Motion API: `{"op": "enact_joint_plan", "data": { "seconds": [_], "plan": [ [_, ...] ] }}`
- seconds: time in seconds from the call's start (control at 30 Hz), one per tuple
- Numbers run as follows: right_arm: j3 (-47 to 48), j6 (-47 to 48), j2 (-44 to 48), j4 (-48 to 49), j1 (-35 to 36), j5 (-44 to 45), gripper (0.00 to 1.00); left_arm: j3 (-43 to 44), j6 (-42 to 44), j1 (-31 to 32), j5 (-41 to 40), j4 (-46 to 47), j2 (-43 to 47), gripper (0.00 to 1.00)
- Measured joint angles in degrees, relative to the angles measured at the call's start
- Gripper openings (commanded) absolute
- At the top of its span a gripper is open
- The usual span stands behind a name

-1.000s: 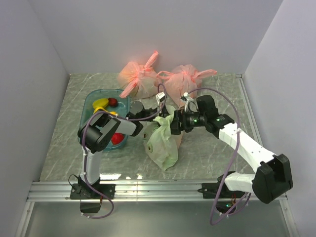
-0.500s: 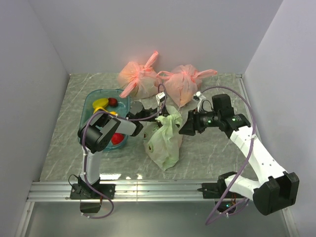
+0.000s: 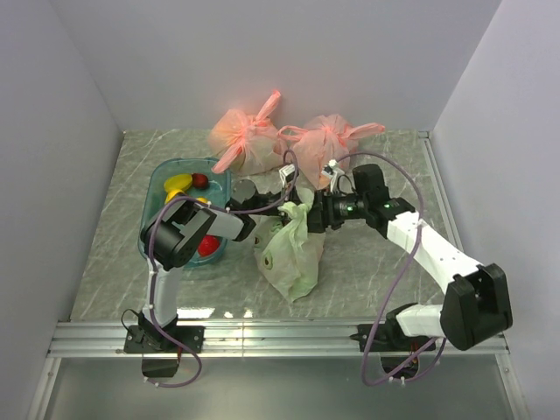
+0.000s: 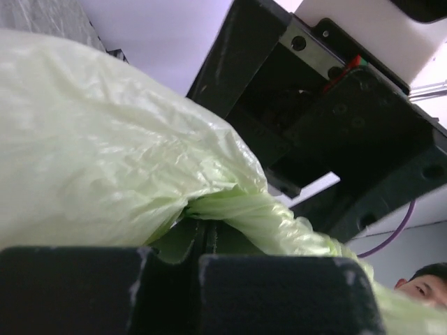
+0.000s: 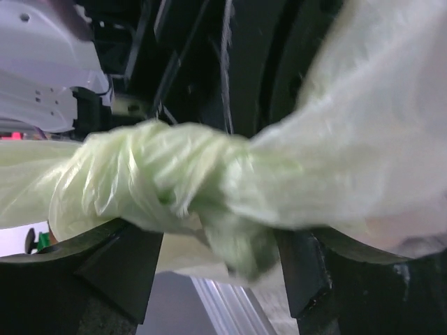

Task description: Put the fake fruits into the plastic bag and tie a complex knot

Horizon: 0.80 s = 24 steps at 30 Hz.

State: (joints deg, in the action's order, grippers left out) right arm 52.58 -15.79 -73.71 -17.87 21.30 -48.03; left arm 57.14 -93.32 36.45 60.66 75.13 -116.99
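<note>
Here's the plastic bag (image 3: 289,254), pale mint green and bulging, sitting mid-table between the two arms with its neck pulled up into the knot (image 3: 298,215). The left gripper (image 4: 199,244) is clamped tight, its jaws pressed together with a fold of the green film pinched between them. From the other side, the right gripper (image 5: 216,266) straddles the twisted knot. Its fingers (image 5: 129,262) stand apart on either side of the bunched plastic and daylight shows between them, though that view is blurred. Both grippers meet right at the bag's neck, nearly nose to nose.

Off to the left sits a teal bin (image 3: 157,179) with fake fruits in it: a yellow lemon (image 3: 178,183), a small red fruit (image 3: 200,180) beside it, and another red one (image 3: 207,246) partly hidden under the left arm. At the back of the table rest two salmon-pink bags (image 3: 245,140), each tied shut.
</note>
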Motion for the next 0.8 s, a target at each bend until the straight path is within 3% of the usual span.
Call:
{"op": "enact_joint_plan", "data": {
  "seconds": [0.23,0.4,0.6,0.8],
  "plan": [
    [0.1,-7.3,-3.7,8.2,3.1,0.4,0.68,0.9,-0.9,0.3,1.1,0.1,-0.3,0.01],
    [1.0,-8.7,-5.2,8.1,3.2,0.9,0.74,1.7,-2.5,-0.1,1.5,0.3,-1.5,0.00],
    [3.8,0.1,-2.3,-3.3,2.3,0.5,0.94,1.7,-3.3,-0.1,2.5,0.4,-1.7,0.00],
    [10.1,11.4,0.2,-17.7,-1.9,-1.6,0.93,1.7,-3.8,-0.1,2.7,0.5,-1.7,0.02]
  ]
}}
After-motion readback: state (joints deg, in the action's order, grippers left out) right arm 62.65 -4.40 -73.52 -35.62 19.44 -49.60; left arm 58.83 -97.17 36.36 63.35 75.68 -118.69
